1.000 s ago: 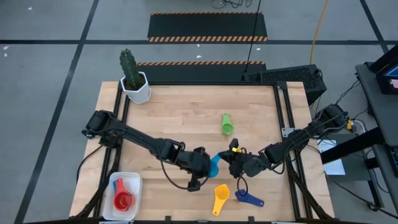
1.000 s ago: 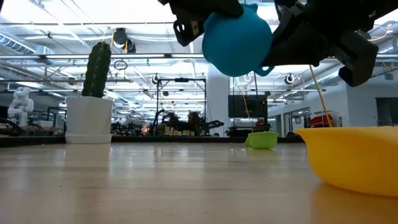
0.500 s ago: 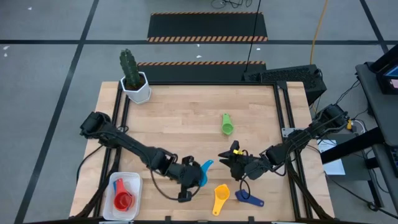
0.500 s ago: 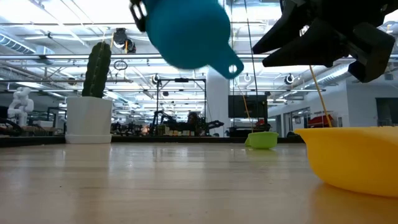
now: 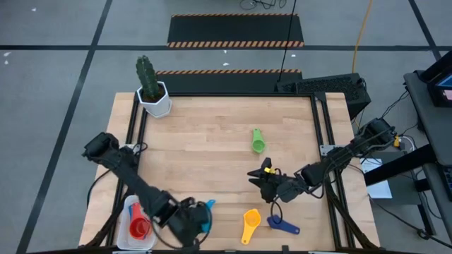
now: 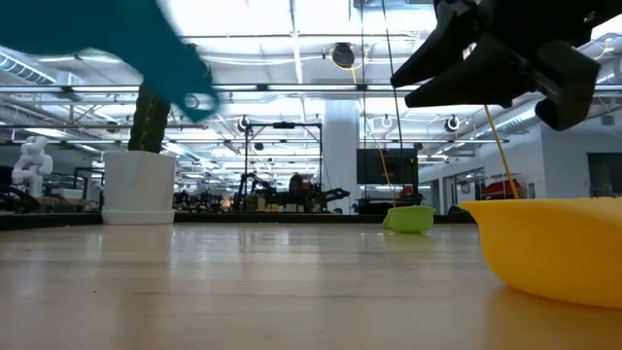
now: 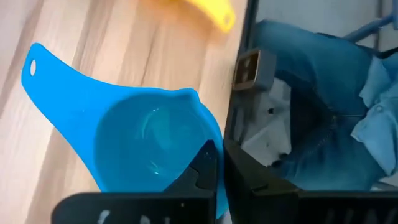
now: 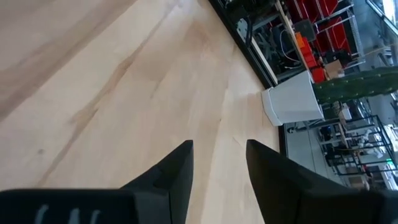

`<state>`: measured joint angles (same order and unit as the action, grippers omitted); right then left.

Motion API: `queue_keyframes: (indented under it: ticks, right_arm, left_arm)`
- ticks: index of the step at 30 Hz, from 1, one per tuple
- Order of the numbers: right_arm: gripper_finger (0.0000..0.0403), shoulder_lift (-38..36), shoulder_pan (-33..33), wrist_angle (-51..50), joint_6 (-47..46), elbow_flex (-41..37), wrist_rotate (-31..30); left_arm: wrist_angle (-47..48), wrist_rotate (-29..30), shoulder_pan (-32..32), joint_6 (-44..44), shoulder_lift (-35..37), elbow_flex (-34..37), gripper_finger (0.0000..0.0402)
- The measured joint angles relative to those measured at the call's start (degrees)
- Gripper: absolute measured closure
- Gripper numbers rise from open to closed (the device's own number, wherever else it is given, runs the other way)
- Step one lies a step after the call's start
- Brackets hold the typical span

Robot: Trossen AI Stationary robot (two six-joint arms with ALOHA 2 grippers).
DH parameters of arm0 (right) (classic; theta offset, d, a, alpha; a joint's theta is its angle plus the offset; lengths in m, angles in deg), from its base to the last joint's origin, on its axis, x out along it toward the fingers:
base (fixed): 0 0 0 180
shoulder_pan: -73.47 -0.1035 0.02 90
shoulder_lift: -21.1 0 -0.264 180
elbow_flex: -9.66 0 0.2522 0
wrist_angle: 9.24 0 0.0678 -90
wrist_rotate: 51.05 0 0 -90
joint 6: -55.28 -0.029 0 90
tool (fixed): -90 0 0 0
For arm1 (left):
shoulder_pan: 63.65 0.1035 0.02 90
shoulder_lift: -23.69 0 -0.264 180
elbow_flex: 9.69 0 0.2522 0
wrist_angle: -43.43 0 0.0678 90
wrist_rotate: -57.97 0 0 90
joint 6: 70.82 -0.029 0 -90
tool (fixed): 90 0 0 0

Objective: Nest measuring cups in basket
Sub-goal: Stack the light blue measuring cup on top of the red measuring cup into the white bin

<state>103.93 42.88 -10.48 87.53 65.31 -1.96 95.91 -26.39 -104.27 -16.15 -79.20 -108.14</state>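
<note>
My left gripper (image 5: 197, 221) hangs over the table's near edge beside the white basket (image 5: 157, 210), shut on a light blue measuring cup (image 5: 207, 211). The low view shows that cup (image 6: 126, 44) as a blur, high up. A red cup (image 5: 140, 228) and a blue one (image 5: 134, 209) lie in the basket. My right gripper (image 5: 256, 180) stands open and empty at mid-table, above the wood. The yellow cup (image 5: 249, 224) and the dark blue cup (image 5: 283, 226) lie near the front edge. The green cup (image 5: 258, 141) lies farther back. My left gripper pinches the light blue cup's bowl wall (image 7: 212, 142) on the side opposite the handle, one finger (image 7: 200, 177) inside the bowl and one (image 7: 249, 177) outside. The cup is lifted clear of the table, its handle (image 7: 38, 67) pointing away from the fingers.
A white hexagonal pot with a cactus (image 5: 153, 97) stands at the far left corner. A person in jeans (image 7: 311, 93) is just past the near edge. Bare wood lies between the basket and the loose cups.
My right gripper has opened and let go of the light blue cup, staying where it was. My left gripper has carried the cup toward the table's near left, toward the basket, rolling its wrist; the cup stays clear of the table.
</note>
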Motion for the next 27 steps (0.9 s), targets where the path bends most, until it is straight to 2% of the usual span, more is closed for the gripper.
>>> queue_keyframes:
  ticks: [8,13,21,27]
  right_arm:
    - [0.0259,0.0,1.6,0.7,0.0,0.0,0.2]
    - [0.0259,0.0,2.1,3.3,0.0,0.0,0.4]
    - [0.0259,0.0,2.4,6.6,2.5,0.0,0.4]
    - [0.0259,0.0,3.7,9.7,3.4,0.0,0.5]
  left_arm:
    - [16.9,1.0,-7.4,23.3,0.0,-4.1,0.0393]
    - [19.9,0.3,-10.4,34.5,0.0,-4.0,0.0393]
    - [22.1,-7.1,-12.4,44.6,0.0,-4.4,0.0393]
    - [25.4,-4.9,-13.0,45.4,0.0,-10.7,0.0393]
